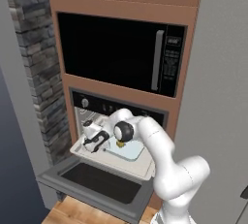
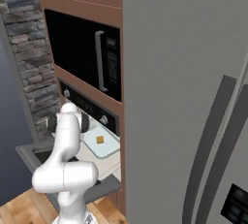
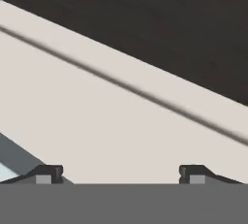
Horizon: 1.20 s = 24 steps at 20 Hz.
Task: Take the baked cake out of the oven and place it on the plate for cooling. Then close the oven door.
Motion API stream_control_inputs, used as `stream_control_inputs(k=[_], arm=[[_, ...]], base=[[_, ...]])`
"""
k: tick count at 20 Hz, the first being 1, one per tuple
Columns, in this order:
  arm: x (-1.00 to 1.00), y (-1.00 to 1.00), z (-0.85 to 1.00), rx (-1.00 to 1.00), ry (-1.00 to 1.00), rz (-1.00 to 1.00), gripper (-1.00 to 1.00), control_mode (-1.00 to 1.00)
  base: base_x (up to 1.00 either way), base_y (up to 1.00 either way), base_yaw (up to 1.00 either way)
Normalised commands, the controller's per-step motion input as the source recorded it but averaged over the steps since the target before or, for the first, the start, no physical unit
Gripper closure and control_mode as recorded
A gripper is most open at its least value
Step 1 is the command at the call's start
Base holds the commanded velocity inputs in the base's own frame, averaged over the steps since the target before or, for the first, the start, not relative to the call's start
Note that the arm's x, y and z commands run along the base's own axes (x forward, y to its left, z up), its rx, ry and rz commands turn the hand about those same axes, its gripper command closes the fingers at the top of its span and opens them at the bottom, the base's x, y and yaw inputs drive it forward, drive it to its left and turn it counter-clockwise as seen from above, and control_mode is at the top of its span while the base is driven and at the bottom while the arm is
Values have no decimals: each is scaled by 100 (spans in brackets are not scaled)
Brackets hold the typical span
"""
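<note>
While the oven door (image 1: 99,184) hangs flat open, I've got the gripper (image 1: 93,139) low over the pulled-out rack (image 1: 138,166), at its left end. Fingers (image 3: 47,173) look spread wide in the hand view, nothing between them, just pale rack surface underneath. The baked cake (image 2: 100,139) sits on the pale blue tray (image 2: 107,148) on that rack, just right of the hand and not touching it. Oven (image 1: 111,107) controls are right above, black microwave (image 1: 121,53) higher up.
</note>
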Motion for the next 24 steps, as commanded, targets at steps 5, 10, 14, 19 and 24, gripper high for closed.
stream_control_inputs(k=[5, 10, 14, 19, 24], arm=[[10, -26, 52, -7, -1, -14, -100, -100], [55, -66, 2, -10, 0, -26, -100, -100], [36, -49, 50, -3, -2, -21, -100, -100], [13, -59, 7, 0, 8, -17, -100, -100], [-3, -58, 5, -2, -6, -6, -100, -100]], base=[[0, 0, 0], [0, 0, 0], [0, 0, 0], [0, 0, 0], [0, 0, 0]])
